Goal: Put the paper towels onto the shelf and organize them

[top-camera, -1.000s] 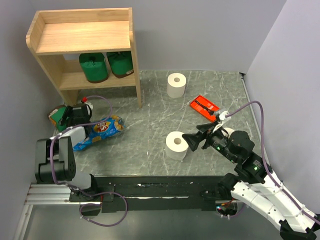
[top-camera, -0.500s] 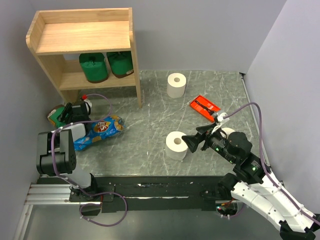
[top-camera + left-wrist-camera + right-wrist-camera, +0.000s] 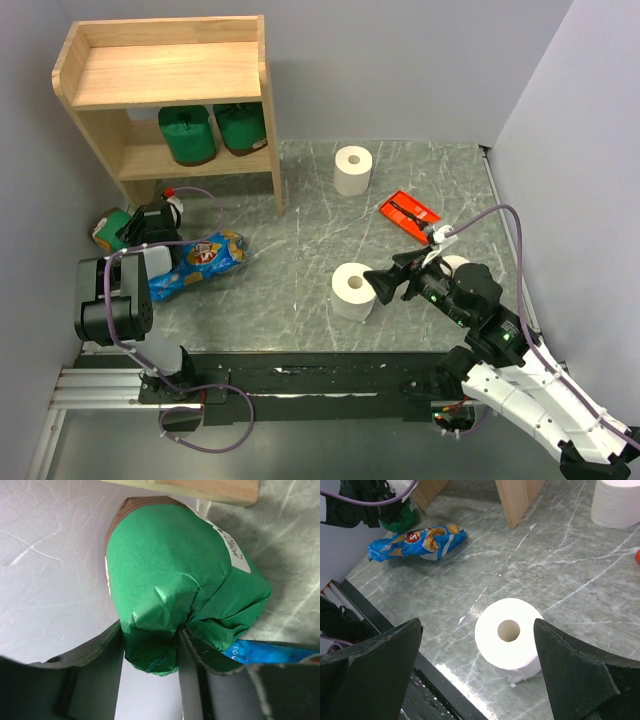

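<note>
My left claw [image 3: 150,641] gripped one green-wrapped roll [image 3: 175,575] by the wall, near the shelf [image 3: 160,75]. Two more green rolls [image 3: 187,135] [image 3: 240,127] stood on its lower tier. My right claw [image 3: 478,626] gaped wide, facing one white roll [image 3: 509,630] on the table [image 3: 300,230]. A second white roll [image 3: 352,170] stood farther back.

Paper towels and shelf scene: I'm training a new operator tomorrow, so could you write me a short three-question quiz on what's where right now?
1. How many green-wrapped rolls sit on the lower tier of the shelf? A one, B two, C three.
2. True or false: a roll stands on its top board.
3. Fill in: the left gripper grips a ___-wrapped paper towel roll.
Key: 1 B; 2 false; 3 green.
</note>
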Controlling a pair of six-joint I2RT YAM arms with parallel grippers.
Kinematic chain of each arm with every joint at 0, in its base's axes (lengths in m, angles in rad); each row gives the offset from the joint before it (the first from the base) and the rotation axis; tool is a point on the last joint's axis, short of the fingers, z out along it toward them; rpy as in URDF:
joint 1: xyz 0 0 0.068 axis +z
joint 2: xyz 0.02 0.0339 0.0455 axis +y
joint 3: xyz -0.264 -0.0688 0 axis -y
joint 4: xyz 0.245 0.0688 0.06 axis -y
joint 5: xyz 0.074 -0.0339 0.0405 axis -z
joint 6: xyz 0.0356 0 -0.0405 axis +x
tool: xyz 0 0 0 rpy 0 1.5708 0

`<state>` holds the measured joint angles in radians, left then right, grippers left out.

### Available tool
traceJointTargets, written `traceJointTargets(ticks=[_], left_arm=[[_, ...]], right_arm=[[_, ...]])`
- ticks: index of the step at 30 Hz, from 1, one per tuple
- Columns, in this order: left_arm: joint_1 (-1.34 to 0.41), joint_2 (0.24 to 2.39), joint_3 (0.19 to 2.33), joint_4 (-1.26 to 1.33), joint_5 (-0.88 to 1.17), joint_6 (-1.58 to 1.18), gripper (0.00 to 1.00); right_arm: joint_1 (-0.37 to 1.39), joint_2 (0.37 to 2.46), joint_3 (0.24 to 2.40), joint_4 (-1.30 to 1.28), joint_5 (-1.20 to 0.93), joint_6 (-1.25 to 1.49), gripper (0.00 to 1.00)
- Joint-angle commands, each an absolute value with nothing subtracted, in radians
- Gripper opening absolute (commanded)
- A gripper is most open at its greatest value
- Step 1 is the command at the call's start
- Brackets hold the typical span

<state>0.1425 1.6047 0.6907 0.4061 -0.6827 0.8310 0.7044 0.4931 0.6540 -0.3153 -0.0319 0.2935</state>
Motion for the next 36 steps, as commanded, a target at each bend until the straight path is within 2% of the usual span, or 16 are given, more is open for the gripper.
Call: traceJointTargets(ticks=[1, 9, 18, 24, 29, 36], left_arm=[[0.127, 1.601, 0.718, 0.503, -0.732, 0.861, 0.44], [0.110, 1.494, 0.748, 0.358, -0.715, 0.737, 0.31], [0.095, 1.309, 0.897, -0.027, -0.654, 0.436, 0.29], [0.087, 1.163, 0.971, -0.257, -0.487, 0.279, 0.27], [0.086, 1.071, 1.023, -0.371, -0.290, 0.164, 0.28], [0.087, 1.032, 1.166, -0.456, -0.227, 0.025, 0.28]], right_arm=[[0.707, 0.469, 0.663, -0.285, -0.008, 0.287, 1.00], [0.707, 0.393, 0.680, -0.340, -0.002, 0.301, 1.00], [0.707, 0.298, 0.736, -0.423, -0.003, 0.333, 1.00], [0.707, 0.261, 0.767, -0.457, -0.015, 0.354, 1.00], [0.709, 0.250, 0.805, -0.506, -0.012, 0.362, 1.00], [0.707, 0.233, 0.815, -0.520, -0.018, 0.393, 0.99]])
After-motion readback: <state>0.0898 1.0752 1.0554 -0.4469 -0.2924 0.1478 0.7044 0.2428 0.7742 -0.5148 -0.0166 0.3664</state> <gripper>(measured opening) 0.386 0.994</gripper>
